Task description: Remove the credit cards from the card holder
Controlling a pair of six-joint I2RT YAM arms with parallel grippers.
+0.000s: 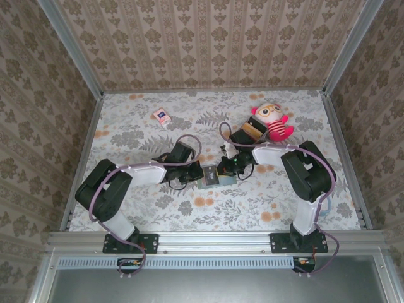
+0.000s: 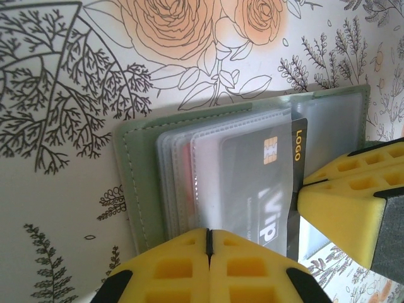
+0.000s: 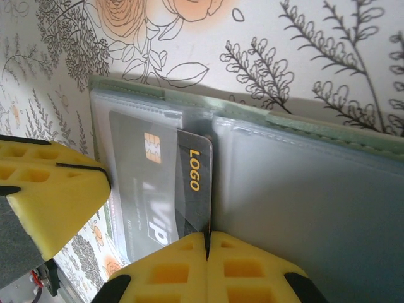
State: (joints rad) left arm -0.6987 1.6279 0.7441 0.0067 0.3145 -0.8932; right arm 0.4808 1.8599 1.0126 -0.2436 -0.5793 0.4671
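Note:
The card holder (image 1: 207,177) lies open on the flowered table between both grippers, a grey-green panel (image 2: 136,183) lined with clear sleeves (image 3: 303,208). A dark credit card (image 2: 265,189) with a gold chip and "LOGO" sticks partway out of a sleeve. A reddish card shows faintly behind the sleeves (image 2: 183,165). My right gripper (image 3: 207,235) is shut on the dark card's (image 3: 189,189) edge. My left gripper (image 2: 209,232) is shut at the sleeves' near edge, pinning the holder. Each wrist view shows the other gripper's yellow fingers (image 2: 347,202) (image 3: 50,196) at its side.
A plush doll (image 1: 273,121) and a stack of blocks (image 1: 251,130) sit just behind the right arm. A small pink-and-white packet (image 1: 162,116) lies at the back left. Wallpapered walls close in three sides of the table.

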